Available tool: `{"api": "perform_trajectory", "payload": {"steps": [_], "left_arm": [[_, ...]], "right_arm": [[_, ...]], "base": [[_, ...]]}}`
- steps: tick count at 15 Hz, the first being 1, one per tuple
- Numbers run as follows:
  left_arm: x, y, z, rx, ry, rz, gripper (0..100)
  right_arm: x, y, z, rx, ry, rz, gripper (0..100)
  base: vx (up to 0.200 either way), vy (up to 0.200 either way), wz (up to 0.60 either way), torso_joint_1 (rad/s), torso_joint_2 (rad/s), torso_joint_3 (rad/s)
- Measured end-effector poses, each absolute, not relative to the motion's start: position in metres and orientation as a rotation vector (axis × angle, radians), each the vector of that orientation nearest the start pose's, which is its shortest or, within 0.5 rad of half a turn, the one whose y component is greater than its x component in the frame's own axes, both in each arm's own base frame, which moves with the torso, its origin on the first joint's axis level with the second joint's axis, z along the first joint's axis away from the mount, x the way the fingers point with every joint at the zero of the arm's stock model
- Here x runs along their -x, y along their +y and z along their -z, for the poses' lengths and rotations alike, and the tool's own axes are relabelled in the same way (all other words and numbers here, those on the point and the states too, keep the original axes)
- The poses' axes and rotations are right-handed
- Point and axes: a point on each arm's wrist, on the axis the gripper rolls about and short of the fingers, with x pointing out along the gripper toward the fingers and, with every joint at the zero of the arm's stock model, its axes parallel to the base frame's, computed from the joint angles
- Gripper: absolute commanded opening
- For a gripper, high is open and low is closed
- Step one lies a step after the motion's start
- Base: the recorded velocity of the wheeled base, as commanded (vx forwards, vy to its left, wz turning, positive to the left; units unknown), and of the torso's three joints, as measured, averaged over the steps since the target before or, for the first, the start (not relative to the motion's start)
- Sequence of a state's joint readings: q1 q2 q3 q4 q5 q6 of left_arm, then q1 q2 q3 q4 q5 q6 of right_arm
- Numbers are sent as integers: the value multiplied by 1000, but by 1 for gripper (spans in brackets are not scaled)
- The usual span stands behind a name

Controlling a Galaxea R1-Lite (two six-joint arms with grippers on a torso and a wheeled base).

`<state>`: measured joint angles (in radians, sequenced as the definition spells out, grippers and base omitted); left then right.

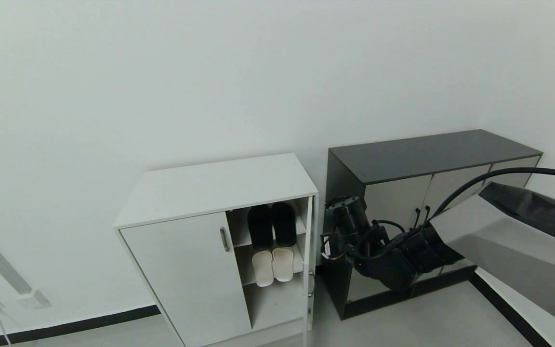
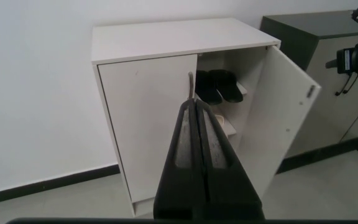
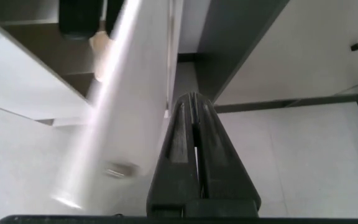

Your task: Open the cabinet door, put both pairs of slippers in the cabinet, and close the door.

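Where cabinet stands (white wall behind): grey floor.

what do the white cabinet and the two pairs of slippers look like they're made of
The white cabinet: likely laminated board, matte white; flat, even panels with crisp square edges. The black slippers: probably foam or rubber, matte; smooth one-piece moulded shape. The white slippers: same moulded look, off-white; material not certain.

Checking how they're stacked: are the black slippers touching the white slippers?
Apart. The left wrist view shows the black slippers resting on a shelf, with the white slippers lying below that shelf.
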<state>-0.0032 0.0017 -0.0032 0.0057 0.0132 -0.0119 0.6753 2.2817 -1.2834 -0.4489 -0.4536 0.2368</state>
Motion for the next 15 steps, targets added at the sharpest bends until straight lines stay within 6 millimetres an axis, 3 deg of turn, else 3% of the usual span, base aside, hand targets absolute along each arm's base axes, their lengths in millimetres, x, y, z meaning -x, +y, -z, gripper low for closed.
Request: {"api": "perform_trajectory", "payload": {"steps": [6, 15], "left_arm": [[23, 0, -76, 12, 5, -10, 0], [23, 0, -76, 12, 5, -10, 0]], "right_arm": [[-335, 271, -73, 92, 482, -190, 0], [-323, 275, -76, 88, 491, -255, 0]], "base": [[0, 0, 0, 0, 0, 0], [0, 0, 533, 4, 3, 3]]}}
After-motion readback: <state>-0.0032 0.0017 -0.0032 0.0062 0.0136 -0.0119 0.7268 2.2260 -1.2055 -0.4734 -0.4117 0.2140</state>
